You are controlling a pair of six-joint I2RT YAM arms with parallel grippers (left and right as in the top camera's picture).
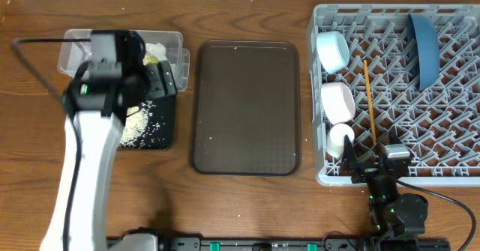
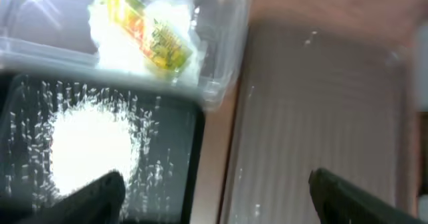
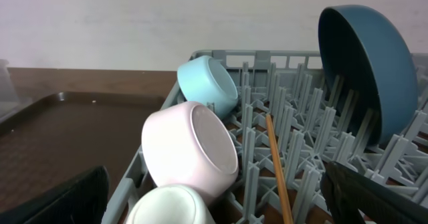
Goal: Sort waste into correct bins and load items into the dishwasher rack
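Waste: crumpled white tissue [image 2: 167,10] and yellow-green/orange wrapper [image 2: 150,40] lie in the clear tub [image 1: 73,50], far left of the tabletop [image 1: 247,206]. Rice scraps [image 2: 90,147] are heaped in the black tray [image 1: 166,127] just near of it. Left end effector [image 2: 215,180] has its fingers spread and empty, above the tray's right edge.

The brown serving tray [image 1: 245,109] is at centre.

Dishwasher rack [image 1: 457,142], right: dark blue bowl [image 1: 424,47] on edge at the far side; light blue bowl [image 1: 332,50], white bowl [image 1: 337,101] and small cup [image 1: 340,139] down the left column; chopsticks [image 1: 370,101] beside them. Right end effector [image 3: 215,174] is spread and empty, at the near edge by the cup.
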